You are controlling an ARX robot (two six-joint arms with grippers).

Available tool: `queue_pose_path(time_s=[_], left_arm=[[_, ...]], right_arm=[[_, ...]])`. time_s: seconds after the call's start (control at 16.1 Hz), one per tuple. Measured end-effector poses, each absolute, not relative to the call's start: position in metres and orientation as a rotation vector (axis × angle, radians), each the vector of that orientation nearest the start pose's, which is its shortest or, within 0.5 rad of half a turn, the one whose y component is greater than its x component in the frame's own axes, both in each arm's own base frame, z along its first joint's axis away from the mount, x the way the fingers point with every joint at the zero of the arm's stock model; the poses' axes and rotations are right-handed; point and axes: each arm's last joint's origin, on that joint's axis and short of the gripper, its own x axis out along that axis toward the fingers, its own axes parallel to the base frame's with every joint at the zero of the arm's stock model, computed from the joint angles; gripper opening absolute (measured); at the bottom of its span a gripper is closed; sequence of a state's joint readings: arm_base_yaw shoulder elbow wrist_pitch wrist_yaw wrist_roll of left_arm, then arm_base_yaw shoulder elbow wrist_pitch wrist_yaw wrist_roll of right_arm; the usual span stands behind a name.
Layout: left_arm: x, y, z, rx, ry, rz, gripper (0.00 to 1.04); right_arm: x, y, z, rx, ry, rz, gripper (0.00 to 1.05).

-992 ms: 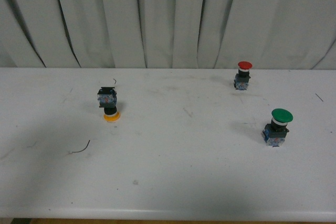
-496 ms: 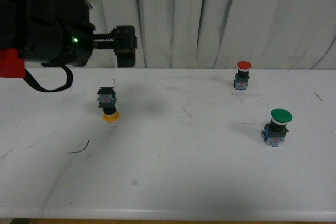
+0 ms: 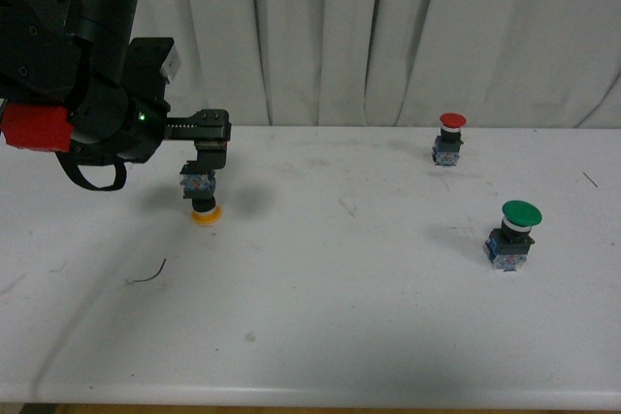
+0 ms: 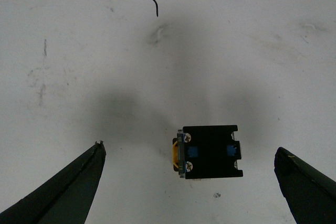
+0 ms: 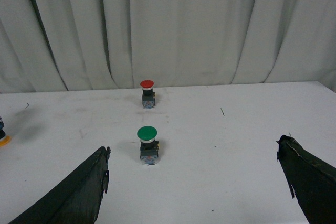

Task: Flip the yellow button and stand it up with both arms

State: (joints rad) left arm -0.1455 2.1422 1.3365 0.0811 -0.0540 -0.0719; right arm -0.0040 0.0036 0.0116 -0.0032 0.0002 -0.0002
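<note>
Yellow button: left side of the white table, upside down, cap on the surface, base up.
Left gripper: over the button, spread wide, holding nothing.
Right gripper: spread wide, holding nothing.
Other 2 buttons: green button right, red button behind it, both upright.

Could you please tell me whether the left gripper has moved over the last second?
Yes. In the front view the left gripper has come down and slightly left, from against the grey curtain to just above the upside-down yellow-capped push-button, which stayed put.
</note>
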Motion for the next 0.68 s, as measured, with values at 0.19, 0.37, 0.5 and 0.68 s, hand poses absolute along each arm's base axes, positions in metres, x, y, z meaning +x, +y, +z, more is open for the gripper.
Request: queue_pose_path(time_s=[0.19,0.37,0.5,0.68], left_arm=[[0.448,-0.065,0.126,-0.03,0.718,-0.072,0.98],[0.451,-0.066,0.115,-0.028,0.718,-0.073,0.98],[0.452,-0.066,0.105,-0.023,0.735,-0.069,0.98],[0.453,-0.066,0.1,-0.025,0.732,-0.07,0.98]], right_arm=[[0.097,0.0,0.167,0.0,-0.005,-0.004,0.98],[0.097,0.0,0.167,0.0,-0.005,-0.004,0.98],[0.097,0.0,0.167,0.0,-0.005,-0.004,0.98],[0.097,0.0,0.167,0.0,-0.005,-0.004,0.98]])
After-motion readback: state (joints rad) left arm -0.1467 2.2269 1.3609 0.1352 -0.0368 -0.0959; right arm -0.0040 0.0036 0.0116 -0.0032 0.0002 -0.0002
